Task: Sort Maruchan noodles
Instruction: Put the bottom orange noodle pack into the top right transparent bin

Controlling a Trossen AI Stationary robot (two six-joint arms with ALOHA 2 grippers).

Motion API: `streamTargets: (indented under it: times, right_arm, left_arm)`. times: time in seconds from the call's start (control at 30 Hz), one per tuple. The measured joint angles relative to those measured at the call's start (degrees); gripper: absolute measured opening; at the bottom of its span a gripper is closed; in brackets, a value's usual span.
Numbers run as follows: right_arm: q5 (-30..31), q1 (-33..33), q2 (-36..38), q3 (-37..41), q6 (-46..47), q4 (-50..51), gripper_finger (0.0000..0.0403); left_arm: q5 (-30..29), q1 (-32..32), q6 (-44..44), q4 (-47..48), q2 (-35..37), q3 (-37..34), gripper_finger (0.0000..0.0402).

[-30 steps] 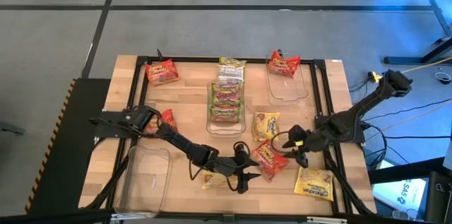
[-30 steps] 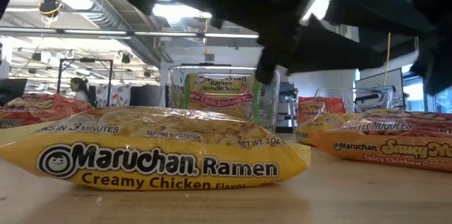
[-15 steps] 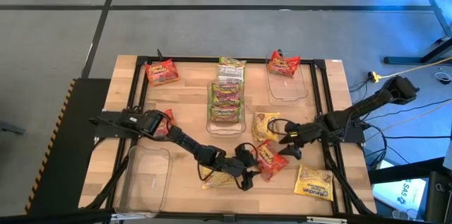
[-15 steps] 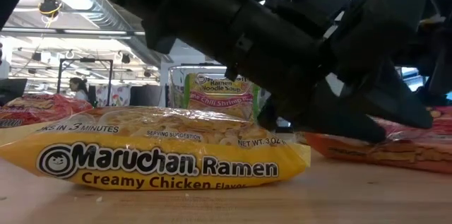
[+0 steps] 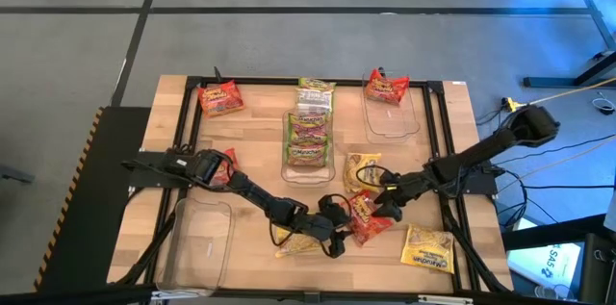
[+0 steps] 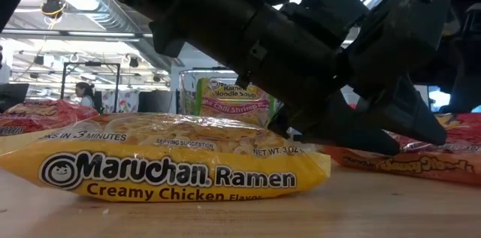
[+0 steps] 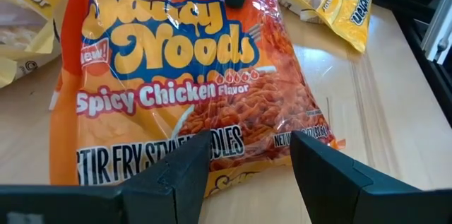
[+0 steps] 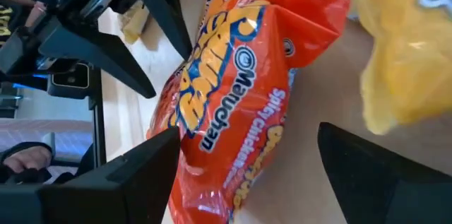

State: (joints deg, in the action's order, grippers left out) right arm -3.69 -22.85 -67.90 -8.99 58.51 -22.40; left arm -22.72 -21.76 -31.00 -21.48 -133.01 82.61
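**Spicy Chicken packet between two open grippers, near bin empty**

Noted, nearest the table's front edge, a yellow ramen packet [image 5: 428, 249] lying flat on the right and an empty clear bin [image 5: 197, 242] on the left. Saw a yellow Creamy Chicken packet [image 6: 173, 167] flat on the wood between them, under the left arm.

Found the orange Spicy Chicken packet [image 7: 191, 83] just beyond, flat on the table near the middle. Found the left gripper [image 7: 247, 150] low over one end of it, fingers spread and nothing held. Met the right gripper [image 8: 247, 136] coming in from the other side, fingers wide apart to either side of the packet, not closed on it.

Judged the packet light, crinkly and slick, with a brittle noodle block inside. Reckoned a pinch across the short width, or on the crimped end seam, the surest hold. Expected a flat-on squeeze to skid off the film, and a hard one to crack the block. Thought two grippers on one packet could tug it apart or push it aside.

Spotted another yellow packet [image 5: 361, 170] just behind it, and a red packet [image 5: 226, 163] well to the left beside the left arm.

Counted green Chili Shrimp packets [image 5: 308, 137] stacked in the clear middle bin [image 5: 287, 165]. Could not tell whether the one at its far end [image 5: 315, 93] sat inside or on the rim.

Saw, farthest back, one red packet [image 5: 387, 86] in the clear right-hand bin [image 5: 390, 130], and a loose red packet [image 5: 219, 98] at the far left corner.
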Motion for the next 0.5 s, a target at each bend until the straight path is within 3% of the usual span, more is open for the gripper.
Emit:
streamTargets:
  times: [0.27,0.5]
  right_arm:
    - [2.53,-0.05,-8.59,-2.00,3.94,-3.59,0.0305]
    - [3.13,-0.04,-12.32,-4.83,2.00,-6.09,0.0305]
  left_arm:
    - [-0.19,0.07,0.06,0.08,0.00,-0.04,0.0190]
    - [-0.45,-0.24,1.31,0.23,0.00,-0.11,0.0190]
